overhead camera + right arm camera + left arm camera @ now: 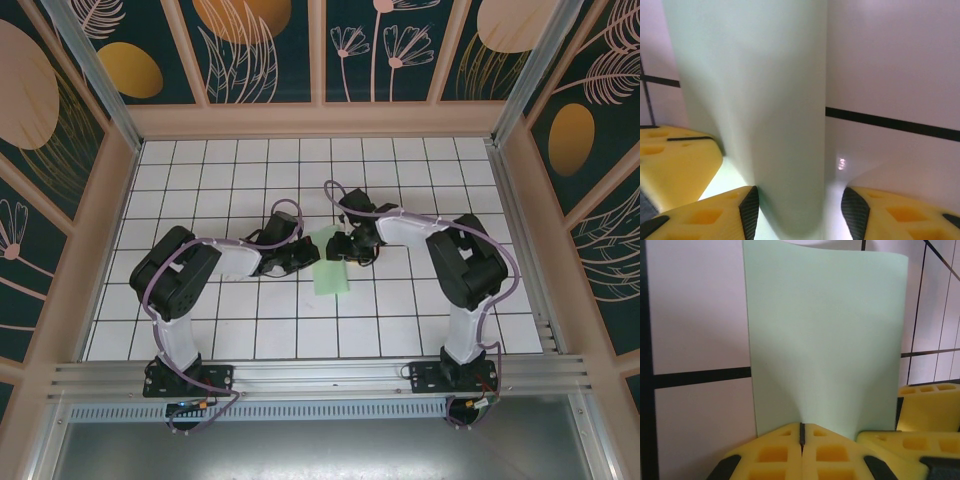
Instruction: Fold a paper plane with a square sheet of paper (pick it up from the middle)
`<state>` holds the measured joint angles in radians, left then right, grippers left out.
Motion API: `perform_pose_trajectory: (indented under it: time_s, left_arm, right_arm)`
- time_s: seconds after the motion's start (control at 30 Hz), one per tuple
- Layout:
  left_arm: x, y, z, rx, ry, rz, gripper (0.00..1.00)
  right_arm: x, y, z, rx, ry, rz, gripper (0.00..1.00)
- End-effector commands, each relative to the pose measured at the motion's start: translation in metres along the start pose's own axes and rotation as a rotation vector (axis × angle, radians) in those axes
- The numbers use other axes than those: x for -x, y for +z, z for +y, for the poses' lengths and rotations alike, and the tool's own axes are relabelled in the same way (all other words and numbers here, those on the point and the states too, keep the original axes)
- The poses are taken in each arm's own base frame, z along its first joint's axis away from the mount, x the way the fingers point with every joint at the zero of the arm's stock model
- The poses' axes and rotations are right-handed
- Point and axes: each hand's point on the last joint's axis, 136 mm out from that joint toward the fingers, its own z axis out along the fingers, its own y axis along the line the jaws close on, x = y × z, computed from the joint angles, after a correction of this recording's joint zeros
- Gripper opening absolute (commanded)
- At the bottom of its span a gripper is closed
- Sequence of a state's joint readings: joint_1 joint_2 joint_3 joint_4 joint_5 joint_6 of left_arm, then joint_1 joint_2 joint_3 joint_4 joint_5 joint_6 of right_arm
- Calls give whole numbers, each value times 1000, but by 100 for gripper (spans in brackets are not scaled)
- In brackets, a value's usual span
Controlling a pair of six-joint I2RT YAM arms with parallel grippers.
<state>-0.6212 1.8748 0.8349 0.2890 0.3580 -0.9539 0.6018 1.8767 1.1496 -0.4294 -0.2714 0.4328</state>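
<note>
Obs., top view: the square sheet of paper [333, 268] sits near the middle of the white gridded table [200, 180], between your two arms. From above it reads as a narrow pale green strip, not a full square. Its far end lies between the hands and its near end points toward the arm bases.

Left hand [306, 256]: at the sheet's left edge. In the left wrist view this hand [801, 436] has its yellow fingers [775, 455] pressed together with no gap, and the sheet [825, 340] comes straight out of the seam between them. It is pinched on the paper's near edge. The sheet runs away from the fingers with a soft bow, and its far edge is curved. More yellow fingers [930, 395] stand just beside the paper on the right.

Right hand [350, 250]: at the sheet's right edge, facing the left hand. In the right wrist view its hand [799, 206] stands with jaws apart, and a rounded curl of paper [765, 100] passes between them. The left pad [749, 210] is at the paper. The right pad [852, 215] stands clear of it, with table [890, 65] showing in the gap. You have no clamp here.

Whether the paper carries a sharp crease or just a curl, I cannot tell.
</note>
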Motion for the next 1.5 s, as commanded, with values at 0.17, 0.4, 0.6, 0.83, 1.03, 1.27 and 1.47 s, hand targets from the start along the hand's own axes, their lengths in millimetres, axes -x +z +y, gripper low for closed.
perform_pose_trajectory:
  time_s: [0.17, 0.4, 0.6, 0.83, 1.03, 1.27, 1.47]
  left_arm:
    - [-52, 3, 101, 317, -59, 117, 0]
    - [-53, 5, 103, 321, -61, 121, 0]
    - [-55, 4, 108, 336, -68, 122, 0]
    - [-56, 5, 109, 340, -81, 126, 0]
    - [-57, 5, 113, 356, -92, 128, 0]
    - [-60, 4, 119, 382, -103, 133, 0]
    - [-64, 0, 130, 428, -118, 135, 0]
  right_arm:
    - [27, -56, -10, -12, 73, -199, 60]
    - [35, -53, 26, 178, 62, -208, 35]
    - [34, -29, 37, 248, 60, -147, 5]
    - [28, -5, 45, 281, 39, -66, 0]
    - [17, 12, 39, 262, 30, -4, 0]
    - [10, 24, 17, 198, 24, 30, 0]
    - [-1, 31, -15, 148, 48, 53, 0]
